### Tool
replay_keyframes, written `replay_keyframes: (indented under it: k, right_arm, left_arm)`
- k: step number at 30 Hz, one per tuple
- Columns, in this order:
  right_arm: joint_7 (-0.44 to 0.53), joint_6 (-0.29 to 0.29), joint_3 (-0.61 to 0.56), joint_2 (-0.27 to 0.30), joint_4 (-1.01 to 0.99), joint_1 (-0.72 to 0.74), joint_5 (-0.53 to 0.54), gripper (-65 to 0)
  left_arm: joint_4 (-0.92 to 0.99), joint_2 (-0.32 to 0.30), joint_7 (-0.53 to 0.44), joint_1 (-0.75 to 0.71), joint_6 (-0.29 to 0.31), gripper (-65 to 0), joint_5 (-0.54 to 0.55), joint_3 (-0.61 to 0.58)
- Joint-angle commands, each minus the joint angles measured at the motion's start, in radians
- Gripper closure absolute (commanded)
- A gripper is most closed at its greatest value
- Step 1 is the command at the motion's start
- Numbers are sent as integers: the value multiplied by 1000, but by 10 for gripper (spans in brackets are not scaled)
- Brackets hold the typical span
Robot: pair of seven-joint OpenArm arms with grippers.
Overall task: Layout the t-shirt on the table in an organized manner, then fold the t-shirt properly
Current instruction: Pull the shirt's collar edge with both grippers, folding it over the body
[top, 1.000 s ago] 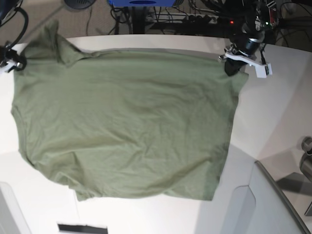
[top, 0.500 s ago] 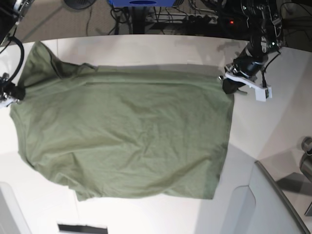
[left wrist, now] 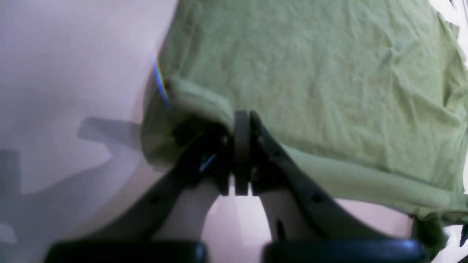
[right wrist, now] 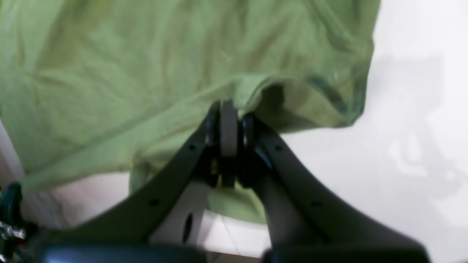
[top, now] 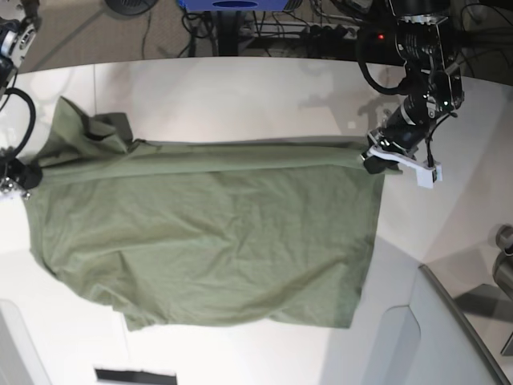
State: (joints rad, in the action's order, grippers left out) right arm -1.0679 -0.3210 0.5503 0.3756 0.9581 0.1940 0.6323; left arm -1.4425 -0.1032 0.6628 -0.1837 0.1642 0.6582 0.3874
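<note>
Clearly pinched together, the left gripper (left wrist: pixel 242 120) clamps a rolled edge of the olive-green t-shirt (top: pixel 208 233); in the base view this gripper (top: pixel 375 163) sits at the garment's upper right corner. The right gripper (right wrist: pixel 229 109), jaws likewise pressed tight, bites a fold of the same fabric, and in the base view it (top: pixel 22 178) sits at the far left edge of the frame, at the shirt's left corner. Between the two, the shirt's top edge runs as a fairly straight folded band, and the body spreads wrinkled down the white table (top: pixel 240 96) toward the lower centre. A bunched sleeve rises at the upper left.

Cables (top: pixel 272 28) and dark equipment crowd the top of the base view beyond the table's edge. A grey panel (top: pixel 449 321) fills the lower right.

Only the wrist views show the pinches up close; only the base view shows the shirt's whole outline.
</note>
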Motion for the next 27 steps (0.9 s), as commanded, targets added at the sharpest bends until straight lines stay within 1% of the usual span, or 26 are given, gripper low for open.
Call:
replay_keyframes:
  k: [1,4,8,11,14,27]
  right_arm:
    - [25,-2,-2,36,-14,19,13,0]
    - [81,-2,-45,47,-87,49,13,0]
    - [116,-2,-57,46,-104,52,13,0]
    - [133,-2,-59,44,-104,54,13,0]
    - [137,-2,-59,43,-113,74,13,0]
    - [139,-2,-60,36,-116,106,13,0]
  left_arm:
    - [-5,-8,-22,16,8,0,8,5]
    - [21,-8,-24,43,8,0,8,0]
    - [46,-8,-24,76,8,0,4,-6]
    - [59,0,-24,95,8,0,-44,-8]
    - [59,3,-24,97,8,0,-87,-8]
    - [59,1,-25,100,8,0,-88,-3]
